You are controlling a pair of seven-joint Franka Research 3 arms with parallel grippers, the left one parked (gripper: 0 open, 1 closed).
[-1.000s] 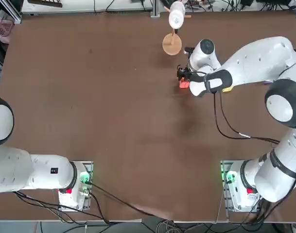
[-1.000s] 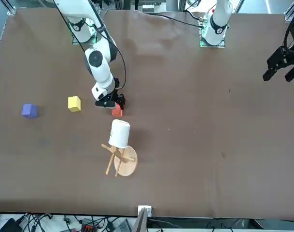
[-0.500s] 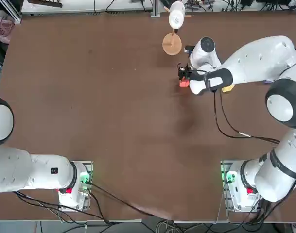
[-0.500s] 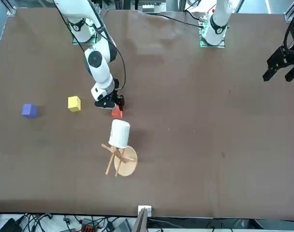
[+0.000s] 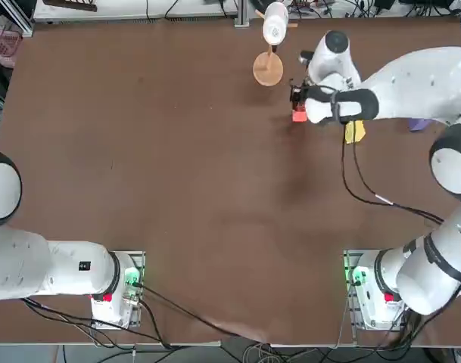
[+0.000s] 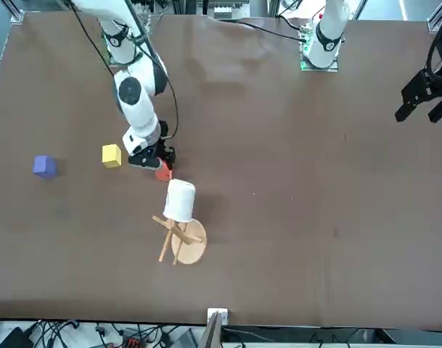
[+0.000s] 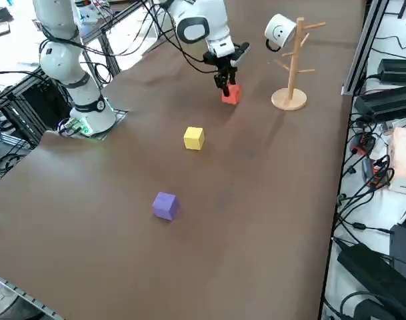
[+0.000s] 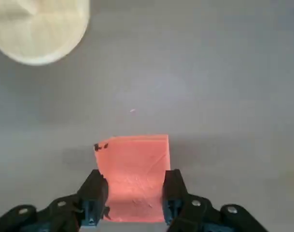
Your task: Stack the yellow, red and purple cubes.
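Spreading brown and matte, the surface carries a wooden stand; just beside it the right pincer grips the red cube.

Red cube in claw; yellow, purple apart

Wooden stand crowds right gripper; table elsewhere open.

Brown table. Lying on it: yellow cube, purple cube well apart from it, and wooden stand. Near the stand, my right gripper pinches the red cube; can't tell if it touches the tabletop.
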